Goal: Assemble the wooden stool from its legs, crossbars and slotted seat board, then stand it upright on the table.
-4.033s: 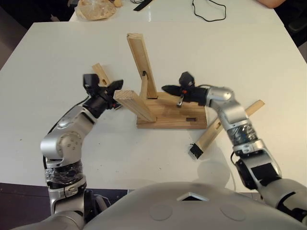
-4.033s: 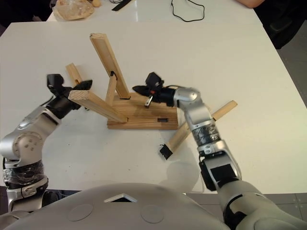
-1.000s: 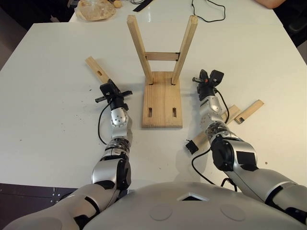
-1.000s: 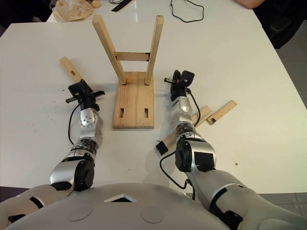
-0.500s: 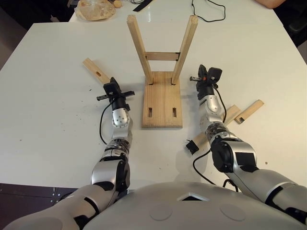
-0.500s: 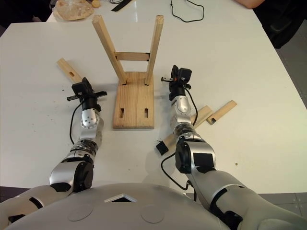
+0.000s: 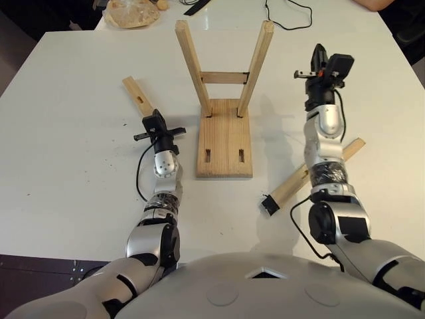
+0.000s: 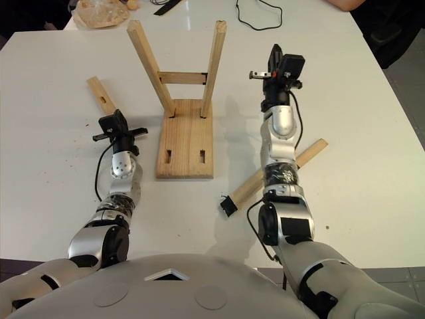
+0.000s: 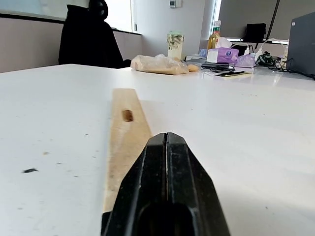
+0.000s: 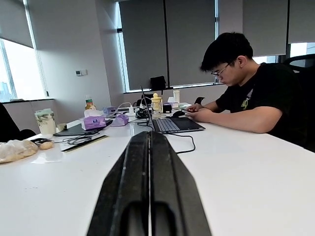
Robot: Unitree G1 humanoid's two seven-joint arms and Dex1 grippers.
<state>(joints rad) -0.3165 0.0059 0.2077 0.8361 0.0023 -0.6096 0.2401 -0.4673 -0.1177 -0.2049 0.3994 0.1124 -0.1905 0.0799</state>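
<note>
board point(image 7: 224, 149): flat on desk point(image 7: 66, 80), centre; two open slots at near end.
legs point(image 7: 192, 66): two stand in board's far end, splaying apart toward the top.
crossbar point(image 7: 224, 78): joins the two standing legs partway up.
loose leg point(image 7: 137, 96): flat on desk, left of board, hole facing up.
second loose leg point(image 7: 289, 186): flat on desk right of board, black bit at near end; right arm hides its middle, cannot tell if one piece or two.
left gripper point(image 7: 156, 123): fingers together, holding nothing; low over desk, left of board, tip aimed at loose leg, alongside its near end.
right gripper point(image 7: 321, 54): fingers together, holding nothing; raised, right of standing legs, apart from all wood.
bag point(image 7: 135, 12): far desk edge.
</note>
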